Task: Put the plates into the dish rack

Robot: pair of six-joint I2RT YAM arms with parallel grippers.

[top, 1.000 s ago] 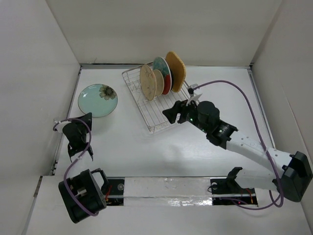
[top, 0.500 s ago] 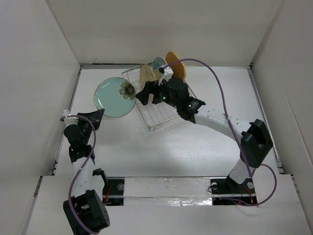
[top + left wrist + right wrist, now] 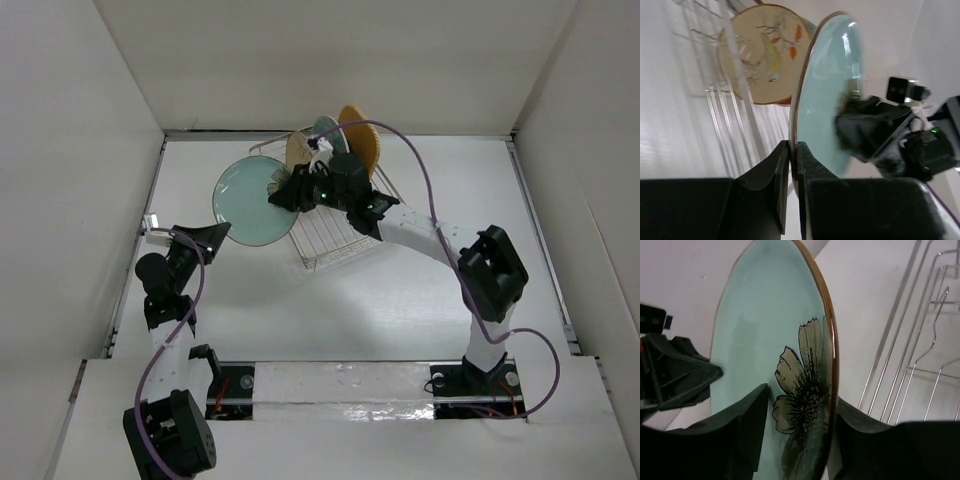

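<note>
The pale teal flowered plate (image 3: 250,205) is held up roughly level just left of the dish rack (image 3: 330,238). My left gripper (image 3: 218,232) is shut on its lower left rim, seen in the left wrist view (image 3: 794,147). My right gripper (image 3: 288,192) straddles the opposite rim at the flower. In the right wrist view (image 3: 802,395) its jaws stand apart on either side of the plate (image 3: 765,325). The beige floral plate (image 3: 300,150), the red teal-white plate (image 3: 326,130) and the orange plate (image 3: 362,135) stand in the rack. The other plates are hidden.
White walls close in the table on the left, back and right. The rack's wire prongs (image 3: 920,340) are right beside the right gripper. The beige floral plate (image 3: 765,55) stands just behind the teal plate in the left wrist view.
The teal plate was already held above the table at the far left; the left gripper has raised it higher and moved it right to the rack. The right arm swung left to its flowered rim.
</note>
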